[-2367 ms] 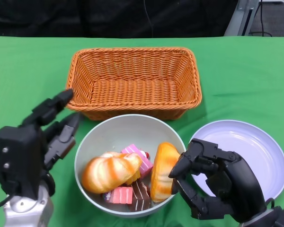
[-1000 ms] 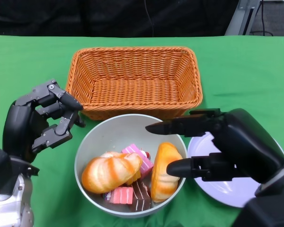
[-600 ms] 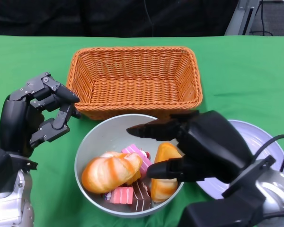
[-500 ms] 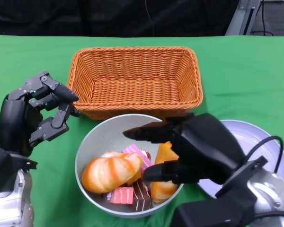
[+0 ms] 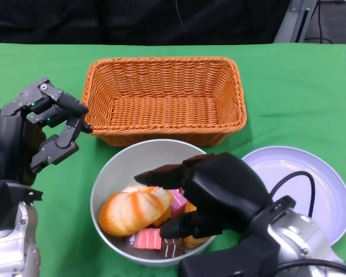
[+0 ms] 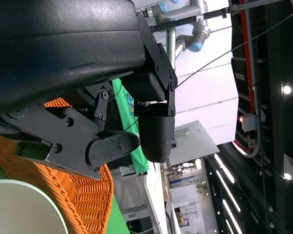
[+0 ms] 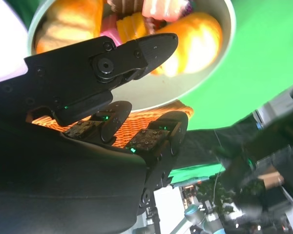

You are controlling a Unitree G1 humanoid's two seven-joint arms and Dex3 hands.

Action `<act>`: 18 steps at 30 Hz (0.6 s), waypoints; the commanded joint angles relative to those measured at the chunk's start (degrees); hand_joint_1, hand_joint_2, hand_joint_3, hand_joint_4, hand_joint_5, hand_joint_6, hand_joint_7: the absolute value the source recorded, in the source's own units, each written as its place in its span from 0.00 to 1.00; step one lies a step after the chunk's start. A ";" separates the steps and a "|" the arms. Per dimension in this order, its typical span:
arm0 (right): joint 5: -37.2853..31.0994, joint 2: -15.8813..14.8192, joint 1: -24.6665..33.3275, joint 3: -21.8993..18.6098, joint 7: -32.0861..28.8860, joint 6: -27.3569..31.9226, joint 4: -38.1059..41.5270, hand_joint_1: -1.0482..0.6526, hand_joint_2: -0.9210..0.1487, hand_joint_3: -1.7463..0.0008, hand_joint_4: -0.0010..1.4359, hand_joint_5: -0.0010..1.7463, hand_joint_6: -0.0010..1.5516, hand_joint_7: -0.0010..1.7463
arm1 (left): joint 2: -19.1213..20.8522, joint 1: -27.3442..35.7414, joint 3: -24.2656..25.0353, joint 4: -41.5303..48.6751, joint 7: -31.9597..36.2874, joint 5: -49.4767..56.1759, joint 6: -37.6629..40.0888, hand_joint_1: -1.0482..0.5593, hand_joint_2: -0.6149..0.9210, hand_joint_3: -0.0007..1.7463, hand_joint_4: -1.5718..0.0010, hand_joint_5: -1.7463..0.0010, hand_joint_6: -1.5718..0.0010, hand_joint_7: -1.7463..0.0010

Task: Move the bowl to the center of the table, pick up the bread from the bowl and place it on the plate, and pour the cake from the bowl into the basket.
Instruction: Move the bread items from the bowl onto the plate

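While our right hand (image 5: 205, 199) is hovering open-fingered over the bowl (image 5: 124, 164), we are gripping nothing.
Our left hand (image 5: 32, 130) is waiting with loosely curled, empty fingers near the basket (image 5: 164, 98).

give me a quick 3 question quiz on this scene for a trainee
1. True or false: the basket has cake in it.
2. Which hand is over the bowl? A) left hand B) right hand
3. Fill in: the plate lies to the robot's ____ of the bowl.

Key
1. False. The basket holds nothing; the cake is in the bowl, by the bread.
2. B. The right hand reaches in over the bread with fingers apart; the left hand is raised beside the basket, holding nothing.
3. right
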 commanded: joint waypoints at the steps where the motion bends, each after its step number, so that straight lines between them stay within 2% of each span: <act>1: -3.78 -0.12 -1.26 1.91 -3.52 0.02 2.55 0.13 0.01 0.99 0.43 0.03 0.37 0.00 | 0.40 0.29 0.45 -1.33 0.71 -0.34 -0.44 0.58 0.98 0.27 0.48 0.16 0.48 0.30; 4: -5.78 0.30 -1.96 3.28 -6.01 -0.05 5.32 0.14 0.02 0.99 0.42 0.02 0.37 0.00 | 0.31 0.56 0.38 -2.16 0.66 -0.45 -0.54 0.57 1.00 0.23 0.48 0.15 0.48 0.31; 11: -9.66 1.11 -3.49 5.60 -9.06 1.68 9.50 0.15 0.00 0.99 0.43 0.02 0.37 0.00 | -0.04 1.09 0.24 -3.60 0.40 -0.86 -0.16 0.57 1.00 0.23 0.48 0.15 0.48 0.31; 18: -13.46 2.65 -5.30 7.72 -16.81 3.17 15.63 0.16 0.00 0.98 0.44 0.02 0.37 0.00 | -0.34 1.51 -0.10 -4.75 0.58 -0.49 -0.04 0.58 1.00 0.23 0.47 0.15 0.47 0.30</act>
